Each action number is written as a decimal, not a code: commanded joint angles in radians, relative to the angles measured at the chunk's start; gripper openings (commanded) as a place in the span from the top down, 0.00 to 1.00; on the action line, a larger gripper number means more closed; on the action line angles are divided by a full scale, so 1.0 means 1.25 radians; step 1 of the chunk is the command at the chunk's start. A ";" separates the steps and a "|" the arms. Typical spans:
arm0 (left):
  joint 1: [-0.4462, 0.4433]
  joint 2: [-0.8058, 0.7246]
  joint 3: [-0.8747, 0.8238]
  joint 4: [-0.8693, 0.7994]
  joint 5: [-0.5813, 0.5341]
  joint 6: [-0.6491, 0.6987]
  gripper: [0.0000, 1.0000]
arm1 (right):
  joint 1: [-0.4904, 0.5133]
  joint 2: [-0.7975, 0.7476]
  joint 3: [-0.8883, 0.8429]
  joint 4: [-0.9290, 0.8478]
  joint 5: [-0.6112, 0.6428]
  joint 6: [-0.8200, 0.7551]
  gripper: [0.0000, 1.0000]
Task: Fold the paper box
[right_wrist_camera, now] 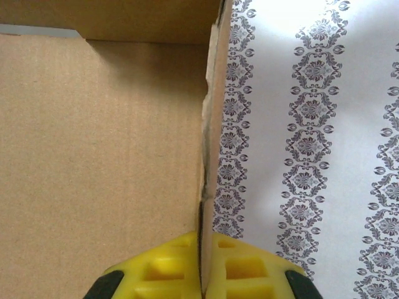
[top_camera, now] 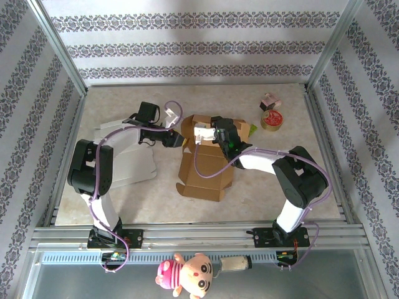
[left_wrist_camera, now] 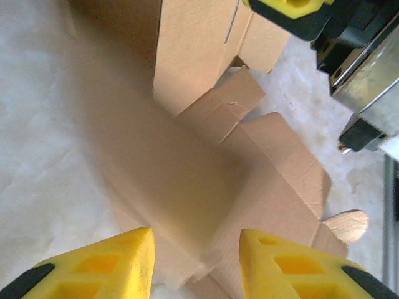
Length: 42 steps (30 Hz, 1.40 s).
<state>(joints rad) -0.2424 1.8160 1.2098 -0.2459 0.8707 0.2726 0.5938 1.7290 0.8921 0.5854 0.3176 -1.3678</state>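
Pinching a paper box (right_wrist_camera: 100,143) wall edge, right gripper (right_wrist_camera: 201,242) is clamped tight; left gripper (left_wrist_camera: 196,249) hovers spread apart over the flaps.

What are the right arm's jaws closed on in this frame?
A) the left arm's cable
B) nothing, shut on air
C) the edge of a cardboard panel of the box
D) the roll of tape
C: in the right wrist view the right jaws pinch the thin edge of a panel of the paper box, which runs straight out from between them.
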 commanded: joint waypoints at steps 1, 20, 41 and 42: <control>-0.012 0.019 0.034 0.088 -0.023 0.057 0.60 | 0.008 -0.022 -0.017 -0.012 -0.003 0.003 1.00; 0.114 -0.156 -0.083 0.171 -0.004 0.189 0.44 | 0.000 -0.033 -0.023 -0.036 -0.031 0.013 1.00; 0.109 0.076 0.122 -0.026 0.096 0.316 0.43 | 0.001 -0.045 -0.022 -0.051 -0.033 0.011 1.00; 0.102 0.079 0.131 -0.048 0.121 0.322 0.43 | 0.001 -0.045 -0.022 -0.051 -0.031 0.011 1.00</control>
<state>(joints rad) -0.0856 1.9015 1.3319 -0.2047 0.8986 0.6270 0.5919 1.6966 0.8742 0.5507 0.2905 -1.3640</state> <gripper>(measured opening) 0.567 0.048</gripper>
